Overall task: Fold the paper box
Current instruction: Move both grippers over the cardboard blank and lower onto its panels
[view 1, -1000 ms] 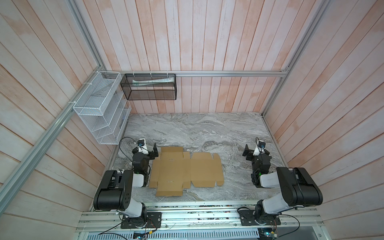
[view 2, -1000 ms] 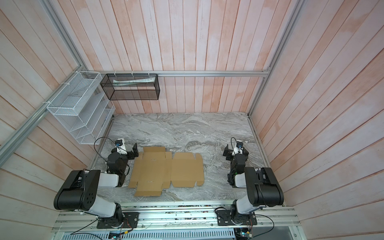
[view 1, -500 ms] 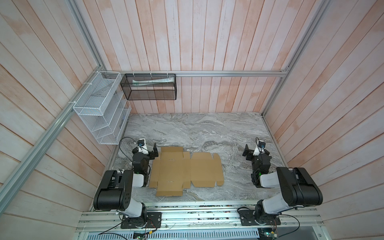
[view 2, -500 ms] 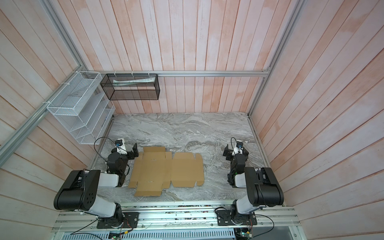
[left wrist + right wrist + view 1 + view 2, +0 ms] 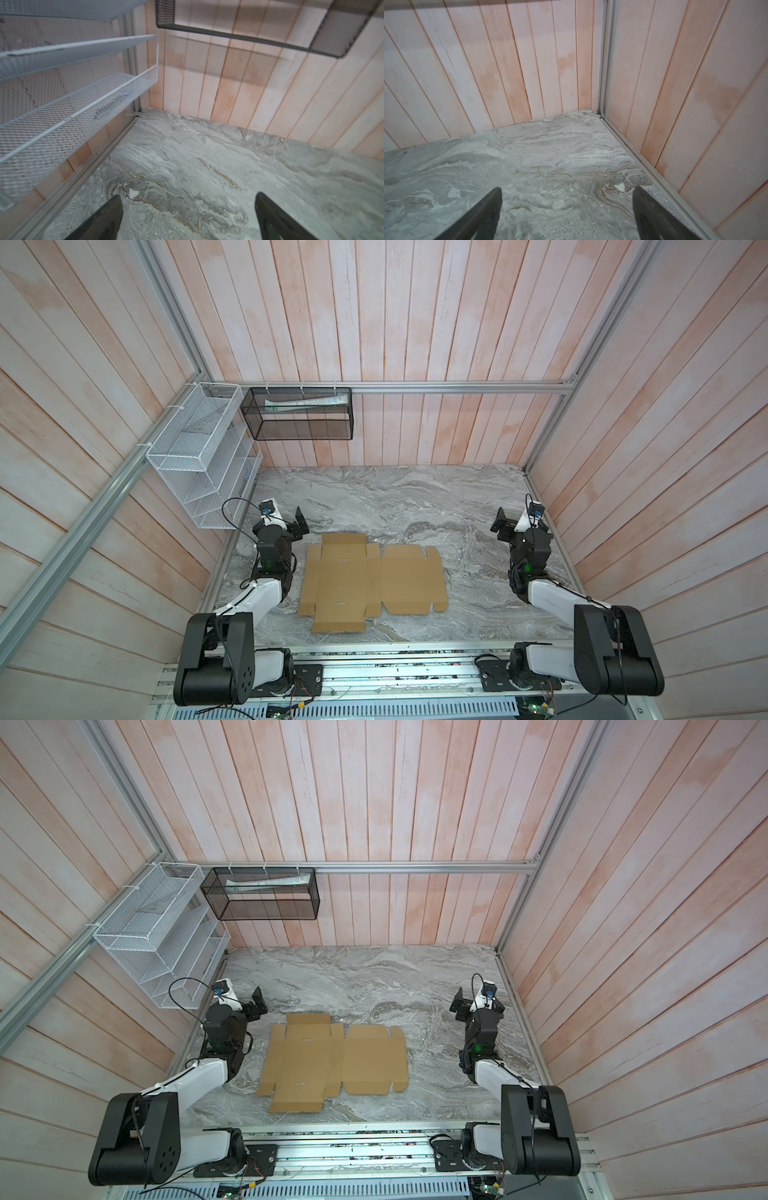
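Paper box (image 5: 374, 580) flat and unfolded on the table (image 5: 395, 497).
It lies toward the table's 6 o'clock edge. The left gripper (image 5: 297, 526) hangs near the box's 10 o'clock and the right gripper (image 5: 500, 526) well apart at its 2 o'clock, both spread wide and holding nothing.

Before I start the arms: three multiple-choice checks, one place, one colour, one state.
1. Where is the paper box? A) in the white rack B) flat on the marble tabletop C) in the black basket
2. Its colour? A) white B) grey C) brown
3. Both sets of jaws are: A) open, empty B) shut on the box C) shut, empty
Answers: 1 B, it lies unfolded on the tabletop in both top views; 2 C, plain brown cardboard; 3 A, wrist views show spread jaws, only tabletop between.
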`<state>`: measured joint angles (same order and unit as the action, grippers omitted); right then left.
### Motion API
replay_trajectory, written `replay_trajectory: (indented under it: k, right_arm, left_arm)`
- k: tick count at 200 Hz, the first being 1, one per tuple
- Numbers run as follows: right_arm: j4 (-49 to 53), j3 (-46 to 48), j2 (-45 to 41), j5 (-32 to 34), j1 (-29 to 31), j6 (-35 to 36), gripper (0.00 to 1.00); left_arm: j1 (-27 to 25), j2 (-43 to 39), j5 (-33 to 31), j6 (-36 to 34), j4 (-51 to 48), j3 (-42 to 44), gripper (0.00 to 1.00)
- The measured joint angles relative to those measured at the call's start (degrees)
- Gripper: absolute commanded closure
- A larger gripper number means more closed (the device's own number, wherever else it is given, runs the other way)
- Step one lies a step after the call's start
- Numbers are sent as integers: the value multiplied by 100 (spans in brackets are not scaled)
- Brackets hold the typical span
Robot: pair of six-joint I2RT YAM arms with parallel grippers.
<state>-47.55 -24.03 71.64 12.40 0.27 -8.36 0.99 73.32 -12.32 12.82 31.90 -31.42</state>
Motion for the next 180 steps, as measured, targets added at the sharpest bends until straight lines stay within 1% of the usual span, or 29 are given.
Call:
replay_trajectory:
  k: [14, 38, 48, 56, 78, 96, 130, 152, 169, 180]
  right_arm:
    - [551, -114, -411, 144, 0, -420, 2]
    - [1709, -621, -793, 164, -50, -1025, 2]
    - [2103, -857, -822, 74, -61, -1198, 2]
    - [2505, -1099, -828, -120, -70, -1353, 2]
    - [3235, -1355, -831, -514, 17, -1622, 2]
    - [3821, -1381, -828, -588, 382, -1759, 2]
    - [4859, -1591, -730, -278, 1558, -1958, 2]
    - [5263, -1792, -599, -92, 2118, -2140, 13]
    - [5521, -1895, -450, 7, 2540, -2374, 27]
    - [5641, -1906, -361, 52, 2774, -2540, 32]
  left_arm:
    - [98, -111, -72, 474, -697, -372, 0]
    - [302, -232, 315, 960, -1683, -789, 0]
    - [308, -273, 498, 1095, -1989, -892, 0]
    - [306, -317, 688, 1174, -2253, -955, 0]
    - [221, -450, 1051, 1333, -2863, -1080, 0]
    - [85, -487, 1239, 1401, -3263, -1220, 0]
    - [-299, -341, 1377, 1464, -3950, -1550, 0]
    - [-595, -55, 1386, 1467, -4297, -1845, 0]
    - [-835, 103, 1399, 1464, -4446, -1904, 0]
    - [-981, 168, 1401, 1467, -4564, -1904, 0]
